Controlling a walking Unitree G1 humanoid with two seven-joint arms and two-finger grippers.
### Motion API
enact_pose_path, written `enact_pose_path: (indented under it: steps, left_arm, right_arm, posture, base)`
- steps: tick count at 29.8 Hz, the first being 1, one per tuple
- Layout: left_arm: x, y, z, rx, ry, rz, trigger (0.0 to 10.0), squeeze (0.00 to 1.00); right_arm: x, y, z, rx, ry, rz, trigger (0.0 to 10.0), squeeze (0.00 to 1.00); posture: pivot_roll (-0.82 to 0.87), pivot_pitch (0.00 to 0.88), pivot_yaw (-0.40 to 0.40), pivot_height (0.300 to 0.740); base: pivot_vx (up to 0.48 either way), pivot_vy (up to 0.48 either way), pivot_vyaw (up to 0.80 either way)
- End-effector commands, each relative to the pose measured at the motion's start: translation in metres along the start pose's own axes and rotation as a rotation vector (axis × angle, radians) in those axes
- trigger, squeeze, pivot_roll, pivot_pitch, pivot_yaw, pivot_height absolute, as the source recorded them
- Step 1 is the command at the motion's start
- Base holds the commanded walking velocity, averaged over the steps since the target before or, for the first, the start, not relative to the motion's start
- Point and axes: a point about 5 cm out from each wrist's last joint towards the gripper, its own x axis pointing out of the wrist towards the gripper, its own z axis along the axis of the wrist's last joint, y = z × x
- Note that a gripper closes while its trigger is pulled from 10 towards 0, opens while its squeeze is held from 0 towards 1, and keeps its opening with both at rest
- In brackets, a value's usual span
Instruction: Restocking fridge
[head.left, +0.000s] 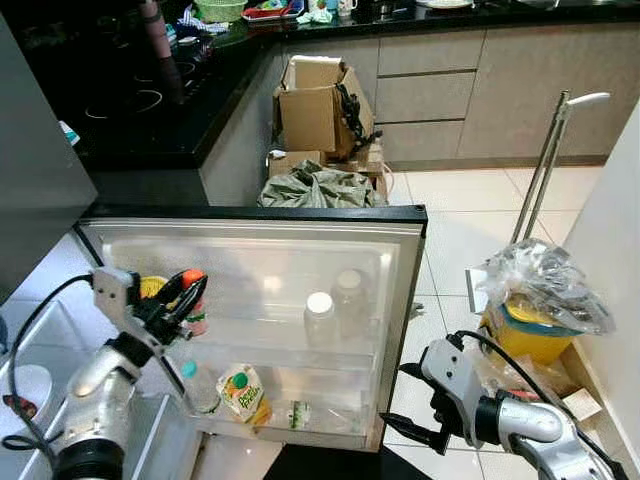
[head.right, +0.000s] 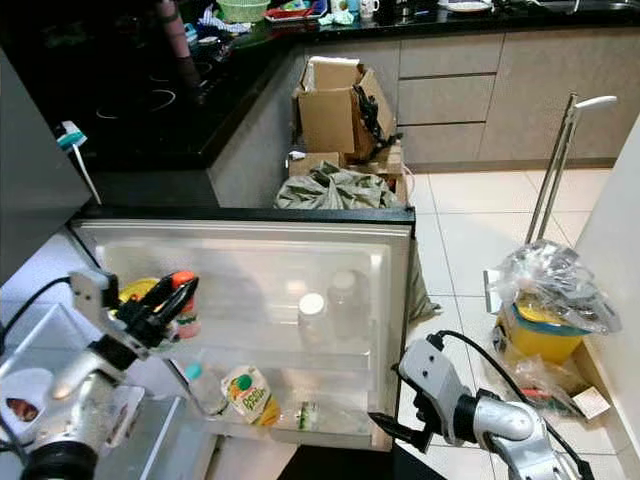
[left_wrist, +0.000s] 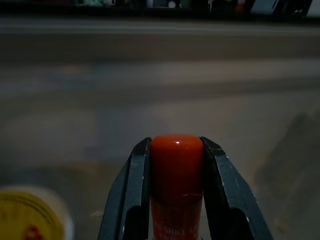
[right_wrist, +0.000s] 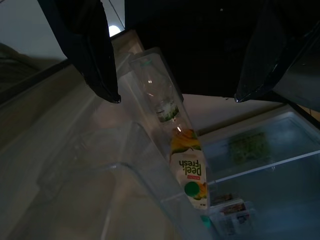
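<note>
The fridge door (head.left: 400, 290) stands open with its clear shelves facing me. My left gripper (head.left: 186, 296) is at the left end of the upper door shelf, shut on a red-capped bottle (left_wrist: 176, 170). A yellow-lidded item (head.left: 152, 288) sits just beside it. A white-capped bottle (head.left: 319, 318) and a clear jar (head.left: 349, 295) stand further right on that shelf. On the lower shelf are a juice carton (head.left: 243, 392) and a teal-capped bottle (head.left: 197, 388). My right gripper (head.left: 395, 395) is open by the door's lower right corner, holding nothing.
Cardboard boxes (head.left: 320, 105) and a green bag (head.left: 318, 188) lie behind the door against the cabinets. A yellow bucket under a plastic bag (head.left: 535, 305) and a long metal handle (head.left: 545, 165) stand on the tiled floor to the right. A black counter (head.left: 150, 120) runs at the left.
</note>
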Motion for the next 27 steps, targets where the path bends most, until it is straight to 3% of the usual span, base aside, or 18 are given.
enact_pose_path:
  steps: [1,18,27]
  left_arm:
    - [0.003,-0.003,-0.005,0.028,0.001,0.040,10.0,0.00]
    - [0.032,-0.036,-0.022,0.030,-0.044,0.137,10.0,0.00]
    - [0.025,-0.044,-0.044,0.092,0.076,0.159,10.0,0.00]
  right_arm:
    - [0.003,0.003,0.004,-0.012,-0.004,0.015,10.0,0.00]
    - [0.002,0.006,0.007,-0.012,-0.009,0.019,10.0,0.00]
    - [0.003,0.011,0.007,-0.005,-0.014,0.018,10.0,0.00]
  posture:
    - [-0.15,0.040,0.086,0.740]
    - [-0.16,0.053,0.082,0.740]
    - [-0.16,0.063,0.093,0.740]
  base:
    - [0.000,0.000,0.00]
    - [0.000,0.000,0.00]
    - [0.000,0.000,0.00]
